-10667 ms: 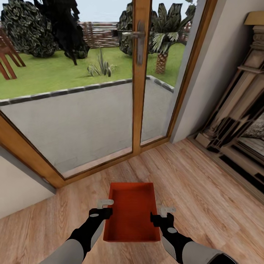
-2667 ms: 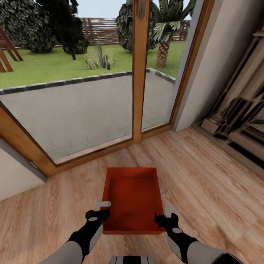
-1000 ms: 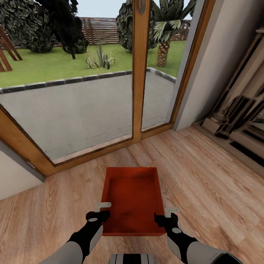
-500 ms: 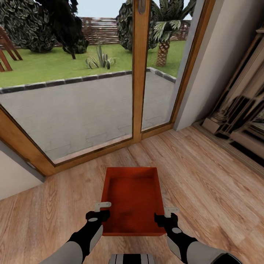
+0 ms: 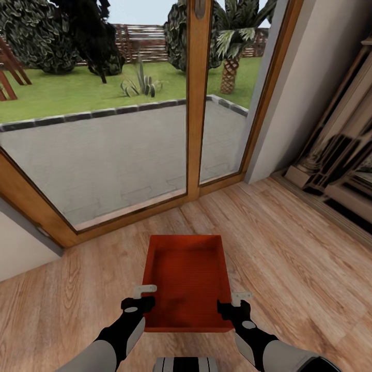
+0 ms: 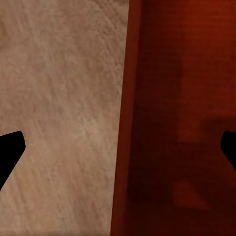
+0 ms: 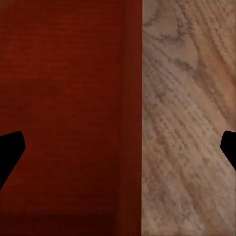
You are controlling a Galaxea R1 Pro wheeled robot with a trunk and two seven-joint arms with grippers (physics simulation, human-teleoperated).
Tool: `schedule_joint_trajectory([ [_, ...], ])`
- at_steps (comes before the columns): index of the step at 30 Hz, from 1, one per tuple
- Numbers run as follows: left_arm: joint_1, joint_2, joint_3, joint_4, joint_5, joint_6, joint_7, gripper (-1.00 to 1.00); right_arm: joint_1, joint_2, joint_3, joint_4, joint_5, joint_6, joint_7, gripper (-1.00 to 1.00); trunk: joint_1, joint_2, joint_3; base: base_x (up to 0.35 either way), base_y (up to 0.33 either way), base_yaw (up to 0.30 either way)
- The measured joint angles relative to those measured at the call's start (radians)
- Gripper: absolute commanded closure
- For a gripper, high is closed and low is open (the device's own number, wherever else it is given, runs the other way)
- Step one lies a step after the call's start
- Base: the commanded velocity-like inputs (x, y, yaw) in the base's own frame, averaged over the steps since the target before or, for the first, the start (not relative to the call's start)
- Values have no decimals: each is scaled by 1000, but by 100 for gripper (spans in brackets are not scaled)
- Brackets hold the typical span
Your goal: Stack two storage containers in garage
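One storage container (image 5: 187, 279), an orange-red open-top bin, sits low in the centre of the head view, its long axis running from the bottom of the frame up toward the glass garden doors (image 5: 129, 129), with one short end near the robot and the other short end pointing at the doors. It is empty; only its finely ribbed bottom shows inside. The left tool (image 5: 145, 291) stands at the bin's left long wall near the close corner, and the right tool (image 5: 241, 298) at the right long wall near the other close corner. In the head view the wood-plank floor (image 5: 289, 248) spreads around the bin, and part of a fireplace (image 5: 341, 160) shows at the right edge. The left wrist view adds what the head view cannot: the left long wall runs between two dark fingertips (image 6: 10, 152) set wide apart, one over the planks and one over the bin's interior, so that tool is spread and straddling the wall without clamping it. The right wrist view gives the same for the right tool: fingertips (image 7: 10, 152) wide apart, the wall between them, red bin bottom on one side and planks on the other.
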Motion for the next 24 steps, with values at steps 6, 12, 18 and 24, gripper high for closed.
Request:
schedule_joint_trajectory([
  [6, 0, 0, 0, 0, 0, 0, 1, -100, 0, 0, 0, 0, 0, 0, 0, -100, 0, 0, 0, 0, 0, 0],
  [12, 0, -1, 1, 0, 1, 1, 6, -100, 0, 0, 0, 0, 0, 0, 0, -100, 0, 0, 0, 0, 0, 0],
  [18, 0, 0, -1, 5, -3, 2, 5, -100, 0, 1, 0, 0, -1, 0, -1, -100, 0, 0, 0, 0, 0, 0],
  [24, 0, 1, 1, 8, 0, 7, 0, -100, 0, 2, 0, 0, -3, 0, -1, -100, 0, 0, 0, 0, 0, 0],
])
